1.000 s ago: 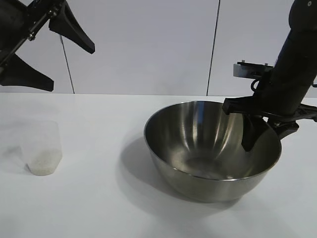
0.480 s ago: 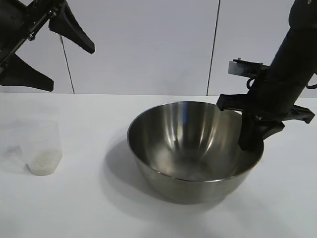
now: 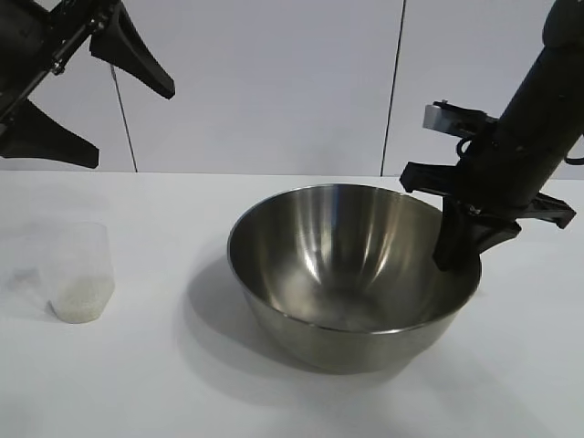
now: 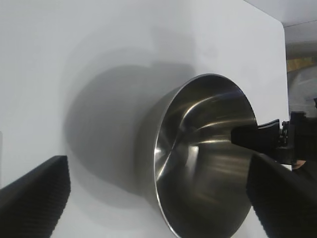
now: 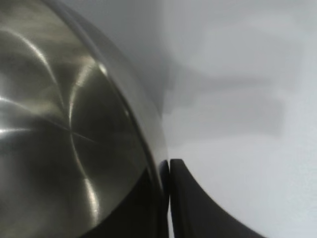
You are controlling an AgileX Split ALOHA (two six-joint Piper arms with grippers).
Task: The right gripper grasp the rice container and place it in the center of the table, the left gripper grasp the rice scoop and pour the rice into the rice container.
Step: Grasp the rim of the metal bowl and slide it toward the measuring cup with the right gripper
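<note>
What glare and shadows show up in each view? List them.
Exterior view: the rice container carries bright vertical streaks inside and casts a soft shadow leftward on the table.
Left wrist view: broad dark shadow beside the bowl, white glints inside it.
Right wrist view: curved highlights across the steel wall; the right gripper looks soft-edged at the rim.

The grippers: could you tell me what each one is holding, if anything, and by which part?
The right gripper is shut on the bowl, pinching its rim on the side nearest that arm. The left gripper hangs open above the table, holding nothing.
</note>
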